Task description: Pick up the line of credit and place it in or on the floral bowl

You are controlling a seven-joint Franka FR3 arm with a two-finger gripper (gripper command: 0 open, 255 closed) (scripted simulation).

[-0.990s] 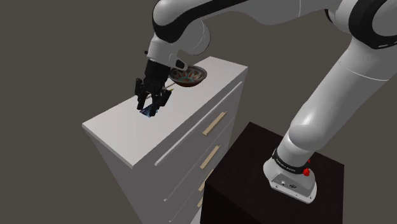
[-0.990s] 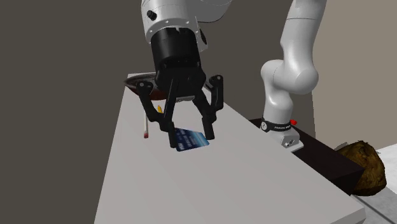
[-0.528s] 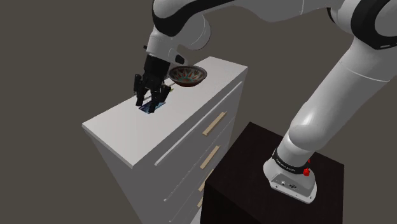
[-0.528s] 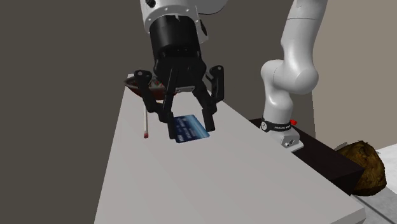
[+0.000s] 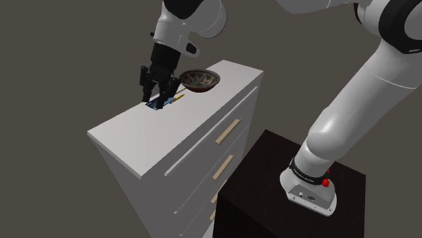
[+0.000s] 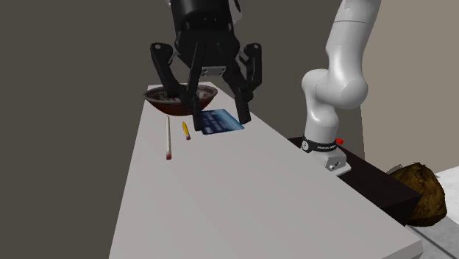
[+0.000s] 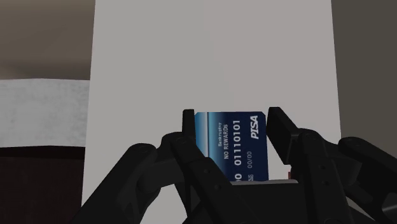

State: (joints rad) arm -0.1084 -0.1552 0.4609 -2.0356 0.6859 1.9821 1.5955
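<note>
A blue bank card (image 6: 223, 122) with white print hangs in the air above the white dresser top (image 6: 221, 199), clasped edge to edge by my black gripper (image 6: 219, 123), which is shut on it. In the wrist view the card (image 7: 232, 143) sits between the two fingertips (image 7: 188, 125), with the white top close below. The patterned bowl (image 5: 200, 80), dark red outside (image 6: 175, 101), stands at the dresser's far end, just beyond the gripper (image 5: 160, 97). In the shoulder view the card (image 5: 163, 105) peeks out under the fingers.
A thin stick with a red tip (image 6: 168, 139) and a short yellow pencil (image 6: 185, 131) lie on the dresser near the bowl. The dresser has drawers with wooden handles (image 5: 228, 132). The black stand (image 5: 270, 176) is beside it. A brown lump (image 6: 421, 193) sits at the second exterior view's right.
The gripper has risen with the card, mostly straight up. The grip has stayed shut on the card.
</note>
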